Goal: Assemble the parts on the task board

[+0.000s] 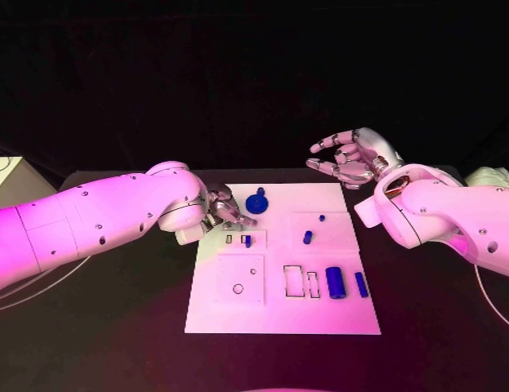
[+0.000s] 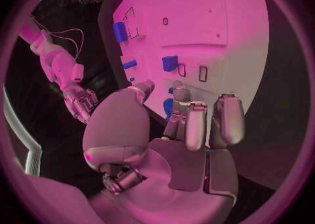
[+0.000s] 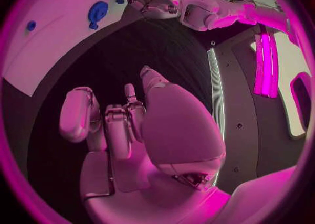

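The task board (image 1: 283,314) is lying in the middle of the black table (image 1: 113,343); the left hand (image 1: 224,207) is hovering over its far left corner, fingers bent downward, and whether it is pinching anything I cannot tell; the round blue part (image 1: 256,202) is sitting just right of that hand; a small blue peg (image 1: 307,237) is standing mid-board; 2 blue parts (image 1: 346,282) are lying side by side near the right edge; the right hand (image 1: 350,160) is hanging beyond the far right corner, fingers spread wide, holding nothing.
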### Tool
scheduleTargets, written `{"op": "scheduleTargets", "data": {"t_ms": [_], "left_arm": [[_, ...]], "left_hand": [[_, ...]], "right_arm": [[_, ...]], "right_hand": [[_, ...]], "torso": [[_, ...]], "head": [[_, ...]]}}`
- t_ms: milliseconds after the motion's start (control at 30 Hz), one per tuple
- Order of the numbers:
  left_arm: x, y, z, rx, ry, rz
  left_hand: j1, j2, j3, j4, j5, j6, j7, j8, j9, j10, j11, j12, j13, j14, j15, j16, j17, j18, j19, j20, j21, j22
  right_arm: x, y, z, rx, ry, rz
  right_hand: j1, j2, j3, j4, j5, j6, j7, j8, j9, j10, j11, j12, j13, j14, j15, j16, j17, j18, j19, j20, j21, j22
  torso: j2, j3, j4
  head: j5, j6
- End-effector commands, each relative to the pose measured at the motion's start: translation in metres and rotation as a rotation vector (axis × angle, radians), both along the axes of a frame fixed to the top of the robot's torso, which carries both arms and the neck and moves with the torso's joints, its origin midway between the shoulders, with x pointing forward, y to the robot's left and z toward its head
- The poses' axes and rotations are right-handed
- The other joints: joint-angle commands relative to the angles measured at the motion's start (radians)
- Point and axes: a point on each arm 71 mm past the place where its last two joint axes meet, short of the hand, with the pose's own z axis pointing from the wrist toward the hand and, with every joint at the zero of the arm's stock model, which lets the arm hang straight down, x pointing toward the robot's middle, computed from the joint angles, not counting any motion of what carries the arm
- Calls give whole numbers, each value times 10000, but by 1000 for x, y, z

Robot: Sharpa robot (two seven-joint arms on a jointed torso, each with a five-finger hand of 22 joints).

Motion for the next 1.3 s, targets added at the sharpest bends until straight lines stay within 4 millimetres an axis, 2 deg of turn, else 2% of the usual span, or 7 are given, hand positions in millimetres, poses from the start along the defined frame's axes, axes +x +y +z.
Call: {"op": "scheduleTargets", "data": {"t_ms": [33,767,1300], "left_arm": [[-2,-4,-2,302,464,-341],[-2,-10,-7,450,1010,-722],[-2,-15,-10,335,1331,-901]], "left_hand": [[-12,120,-69,2,54,23,6,72,27,36,-45,15,14,621,-88,49,1630,-169,34,-11,47,6],[-120,202,-152,-4,43,-20,4,100,130,-36,-46,-33,-47,653,-85,94,1719,-179,55,-15,65,53],[-10,283,-135,-37,57,-33,-8,140,223,-70,-54,-49,-61,644,-89,87,1714,-177,39,-15,62,47]], "right_arm": [[1,1,-1,-63,192,82],[3,4,-3,-147,321,149],[3,5,-4,-165,364,203]], "right_hand": [[-101,23,7,42,59,-42,-18,3,-4,-64,-19,-26,1084,1034,18,25,2606,161,-46,-8,-35,-9],[-107,24,14,39,71,-41,-19,9,-4,-69,-20,-30,1079,1028,17,15,2583,167,-56,-8,-67,-29],[-113,32,33,33,87,-39,-21,21,-2,-78,-22,-38,1069,1025,16,11,2573,174,-69,-9,-106,-52]], "torso": [[-1,5,-4],[24,-9,3],[12,0,7]], "head": [[8,-28],[-13,-105],[-9,-215]]}}
